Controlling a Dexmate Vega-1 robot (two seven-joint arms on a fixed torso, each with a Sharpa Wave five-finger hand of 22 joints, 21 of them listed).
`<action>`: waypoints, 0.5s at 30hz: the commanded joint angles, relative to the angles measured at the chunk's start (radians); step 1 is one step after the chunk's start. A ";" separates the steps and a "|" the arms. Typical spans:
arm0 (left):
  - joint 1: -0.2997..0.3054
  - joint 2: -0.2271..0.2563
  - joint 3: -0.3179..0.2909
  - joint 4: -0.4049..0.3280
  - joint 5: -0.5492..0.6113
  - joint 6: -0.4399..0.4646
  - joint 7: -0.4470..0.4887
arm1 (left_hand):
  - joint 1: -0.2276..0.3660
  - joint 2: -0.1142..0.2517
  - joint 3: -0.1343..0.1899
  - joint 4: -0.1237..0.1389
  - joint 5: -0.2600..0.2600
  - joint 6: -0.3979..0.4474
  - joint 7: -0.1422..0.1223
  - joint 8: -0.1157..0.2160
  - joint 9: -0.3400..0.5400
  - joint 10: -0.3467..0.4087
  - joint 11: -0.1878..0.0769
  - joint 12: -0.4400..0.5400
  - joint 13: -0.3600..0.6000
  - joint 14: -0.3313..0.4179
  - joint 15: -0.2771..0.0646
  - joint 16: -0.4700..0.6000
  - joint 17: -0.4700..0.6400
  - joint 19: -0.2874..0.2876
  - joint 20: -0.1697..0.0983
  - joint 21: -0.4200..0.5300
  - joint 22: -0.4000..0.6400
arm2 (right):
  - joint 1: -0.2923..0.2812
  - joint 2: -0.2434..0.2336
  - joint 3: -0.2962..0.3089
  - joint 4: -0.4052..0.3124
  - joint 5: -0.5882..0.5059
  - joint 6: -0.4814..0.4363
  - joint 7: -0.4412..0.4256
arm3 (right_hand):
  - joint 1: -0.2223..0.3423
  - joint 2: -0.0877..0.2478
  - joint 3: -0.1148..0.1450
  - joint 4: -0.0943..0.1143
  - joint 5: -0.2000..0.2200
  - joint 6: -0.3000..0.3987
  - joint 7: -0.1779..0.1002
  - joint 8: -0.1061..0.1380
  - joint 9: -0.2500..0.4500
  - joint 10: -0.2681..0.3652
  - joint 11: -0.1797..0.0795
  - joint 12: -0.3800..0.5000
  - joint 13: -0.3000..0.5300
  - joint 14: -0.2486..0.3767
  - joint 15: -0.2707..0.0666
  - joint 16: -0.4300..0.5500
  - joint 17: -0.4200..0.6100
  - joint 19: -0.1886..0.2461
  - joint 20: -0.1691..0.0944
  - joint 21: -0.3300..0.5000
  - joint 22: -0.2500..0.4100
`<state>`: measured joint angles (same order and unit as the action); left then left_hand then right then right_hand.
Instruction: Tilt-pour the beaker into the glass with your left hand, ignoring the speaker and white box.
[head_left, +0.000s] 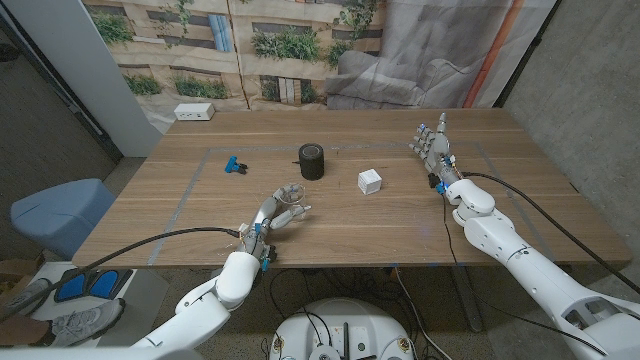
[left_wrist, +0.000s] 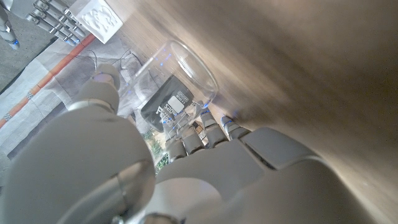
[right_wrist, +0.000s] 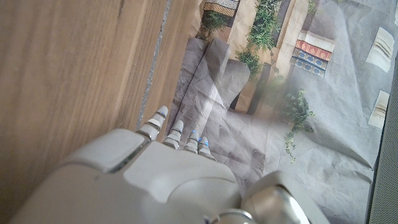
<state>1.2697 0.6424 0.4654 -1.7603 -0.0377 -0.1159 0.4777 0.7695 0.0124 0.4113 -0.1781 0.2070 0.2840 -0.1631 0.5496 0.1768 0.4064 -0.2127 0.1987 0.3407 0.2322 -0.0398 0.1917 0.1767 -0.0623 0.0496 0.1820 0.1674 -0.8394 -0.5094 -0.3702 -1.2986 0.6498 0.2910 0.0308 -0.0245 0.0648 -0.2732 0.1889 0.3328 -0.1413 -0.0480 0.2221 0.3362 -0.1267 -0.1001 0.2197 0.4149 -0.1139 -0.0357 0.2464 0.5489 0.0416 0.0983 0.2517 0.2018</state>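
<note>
the left hand (head_left: 272, 222) is seen near the table's front edge with its fingers wrapped around a clear beaker (head_left: 289, 197), which is held by its side wall; in the left wrist view the beaker (left_wrist: 177, 81) looks thin, rigid and smooth, so it is judged light, slippery and breakable, best held mid-wall with even pressure. no glass can be made out. further along stand the speaker (head_left: 311, 160) and white box (head_left: 369, 181). the right hand (head_left: 436, 150) is held upright, spread, holding nothing.
</note>
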 joint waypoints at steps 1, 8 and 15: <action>-0.004 0.012 0.001 0.006 -0.021 -0.003 -0.023 | -0.037 0.004 -0.003 -0.003 -0.001 -0.020 0.008 -0.025 0.000 -0.024 -0.002 -0.006 -0.010 -0.014 -0.053 -0.006 0.002 -0.006 -0.003 0.004 0.003 | 0.000 0.000 0.000 -0.001 0.000 -0.001 -0.001 | 0.003 0.087 -0.007 0.000 0.006 -0.005 -0.001 0.005 0.002 -0.009 0.003 0.006 0.005 -0.005 -0.020 0.003 0.006 0.001 0.006 0.007 0.005; -0.008 0.022 -0.001 0.005 -0.026 0.001 -0.033 | -0.042 -0.026 -0.011 0.002 0.000 -0.057 0.014 -0.067 -0.002 -0.055 0.010 -0.008 -0.029 -0.029 -0.052 -0.007 0.002 -0.010 -0.004 0.004 0.003 | 0.000 0.000 0.000 0.000 0.000 0.000 0.000 | 0.003 0.087 -0.007 0.000 0.006 -0.005 -0.001 0.005 0.002 -0.009 0.003 0.006 0.005 -0.005 -0.020 0.003 0.006 0.001 0.006 0.007 0.005; -0.010 0.032 -0.003 0.002 -0.029 0.005 -0.043 | -0.037 -0.053 -0.015 0.000 0.001 -0.083 0.016 -0.096 0.000 -0.090 0.009 -0.012 -0.047 -0.047 -0.044 -0.009 0.003 -0.015 -0.005 0.003 0.003 | 0.000 0.000 0.000 -0.001 0.000 -0.001 0.000 | 0.003 0.087 -0.007 0.000 0.006 -0.005 -0.001 0.005 0.002 -0.009 0.003 0.006 0.005 -0.005 -0.020 0.003 0.006 0.001 0.006 0.007 0.005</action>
<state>1.2646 0.6592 0.4654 -1.7561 -0.0589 -0.1200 0.4523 0.7264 -0.0221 0.4032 -0.1780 0.2071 0.2118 -0.1477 0.4605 0.1746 0.3260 -0.2036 0.1916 0.2970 0.1933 -0.0366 0.1848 0.1769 -0.0690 0.0412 0.1819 0.1682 -0.8399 -0.5097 -0.3702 -1.2989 0.6498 0.2905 0.0304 -0.0245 0.0648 -0.2732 0.1889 0.3328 -0.1413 -0.0480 0.2221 0.3362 -0.1268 -0.1001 0.2197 0.4149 -0.1140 -0.0357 0.2464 0.5489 0.0416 0.0983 0.2517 0.2018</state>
